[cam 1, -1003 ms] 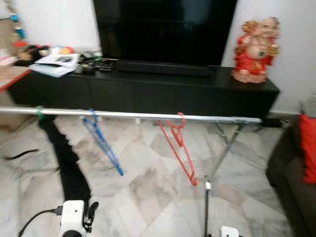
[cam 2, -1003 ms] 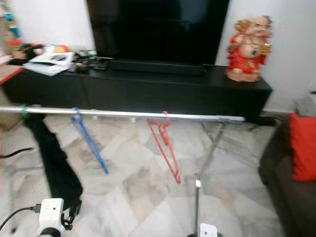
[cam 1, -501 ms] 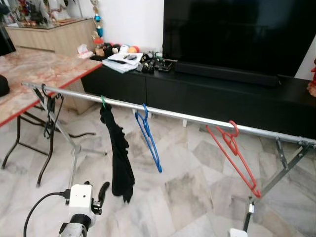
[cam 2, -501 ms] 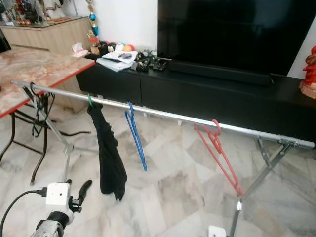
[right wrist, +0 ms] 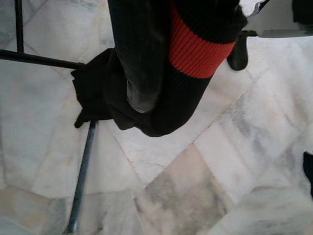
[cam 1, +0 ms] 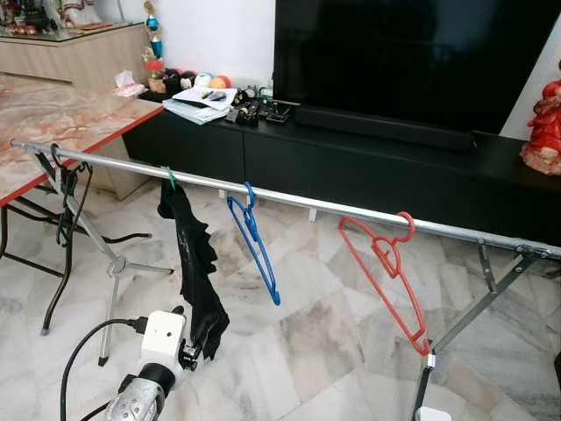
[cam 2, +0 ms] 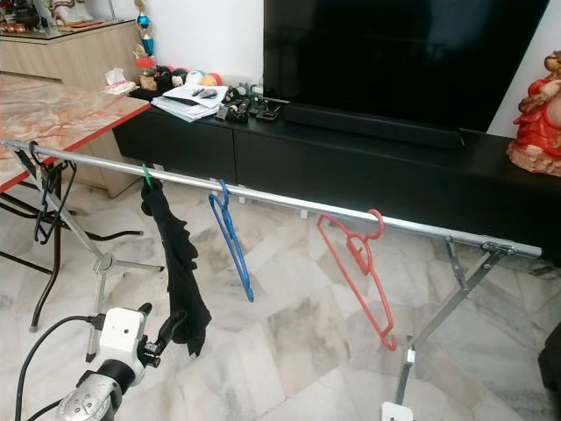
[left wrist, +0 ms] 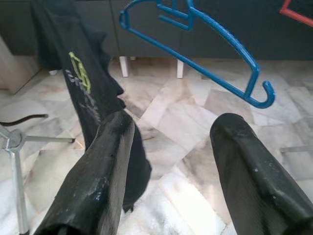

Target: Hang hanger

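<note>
The rail runs across the front, with bare stretches between the black garment, the blue hanger and the red hanger. The widest bare stretch lies between the two hangers. The left tool, fingers apart, points at open floor between garment and blue hanger. The TV cabinet blocks behind, the desk at the left

One silver rail carries four hangers: one black hanger at its left end; one green hanger under one black garment; one bare blue hanger; one bare red hanger; one television stands on one black cabinet; one red figurine; one marble-topped table; two grippers, the left gripper and the right gripper, which grips one black-and-red cloth.
</note>
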You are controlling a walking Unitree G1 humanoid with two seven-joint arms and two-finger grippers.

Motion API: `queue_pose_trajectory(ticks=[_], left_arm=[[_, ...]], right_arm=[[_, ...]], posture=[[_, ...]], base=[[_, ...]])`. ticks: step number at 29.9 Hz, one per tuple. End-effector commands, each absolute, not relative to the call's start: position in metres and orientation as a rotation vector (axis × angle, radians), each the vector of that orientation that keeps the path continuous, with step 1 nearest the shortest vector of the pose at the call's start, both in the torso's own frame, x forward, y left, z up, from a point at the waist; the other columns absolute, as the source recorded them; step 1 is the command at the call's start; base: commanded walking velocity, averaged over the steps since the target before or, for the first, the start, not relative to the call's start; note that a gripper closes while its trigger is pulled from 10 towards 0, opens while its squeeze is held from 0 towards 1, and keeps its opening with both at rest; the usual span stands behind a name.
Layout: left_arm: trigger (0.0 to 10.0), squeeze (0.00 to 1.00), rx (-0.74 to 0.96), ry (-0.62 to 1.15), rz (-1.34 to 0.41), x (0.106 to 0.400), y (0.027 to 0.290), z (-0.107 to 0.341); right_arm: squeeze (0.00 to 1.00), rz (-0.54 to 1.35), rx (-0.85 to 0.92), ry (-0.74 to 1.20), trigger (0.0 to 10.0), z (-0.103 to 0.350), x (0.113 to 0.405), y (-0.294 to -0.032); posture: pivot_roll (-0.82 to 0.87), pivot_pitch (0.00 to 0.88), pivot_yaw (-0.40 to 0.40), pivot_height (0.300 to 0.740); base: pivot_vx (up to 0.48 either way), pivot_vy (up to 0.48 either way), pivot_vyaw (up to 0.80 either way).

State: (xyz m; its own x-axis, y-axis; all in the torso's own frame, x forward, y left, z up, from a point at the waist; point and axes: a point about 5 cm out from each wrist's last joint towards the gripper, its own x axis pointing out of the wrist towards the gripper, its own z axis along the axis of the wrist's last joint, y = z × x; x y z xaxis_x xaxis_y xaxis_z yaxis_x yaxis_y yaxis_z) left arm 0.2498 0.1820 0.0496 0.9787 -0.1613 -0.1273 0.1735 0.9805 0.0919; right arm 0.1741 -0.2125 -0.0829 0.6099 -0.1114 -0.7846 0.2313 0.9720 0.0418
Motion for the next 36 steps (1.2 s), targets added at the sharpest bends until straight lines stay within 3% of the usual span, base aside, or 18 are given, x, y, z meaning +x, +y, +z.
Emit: queue_pose_trajectory(ticks=[1,9,36], left_arm=[[10.0,0.0,0.109,0.114,-0.174,0.252,0.18,0.053],[10.0,0.0,0.082,0.1,-0.169,0.254,0.177,0.058],[10.0,0.0,0.069,0.082,-0.173,0.257,0.177,0.067]], right_arm=[[0.0,-0.216,0.138,0.866,10.0,-0.079,0.181,-0.216],[0.0,-0.199,0.121,0.874,10.0,-0.083,0.18,-0.194],[0.0,-0.21,0.06,0.881,10.0,-0.084,0.174,-0.201]], posture=[[0.1,0.0,-0.019,0.74],[0.1,0.0,-0.024,0.74],[0.11,0.0,-0.022,0.74]], base=[[0.0,0.0,0.0],[0.285,0.0,0.0],[0.316,0.0,0.0]])
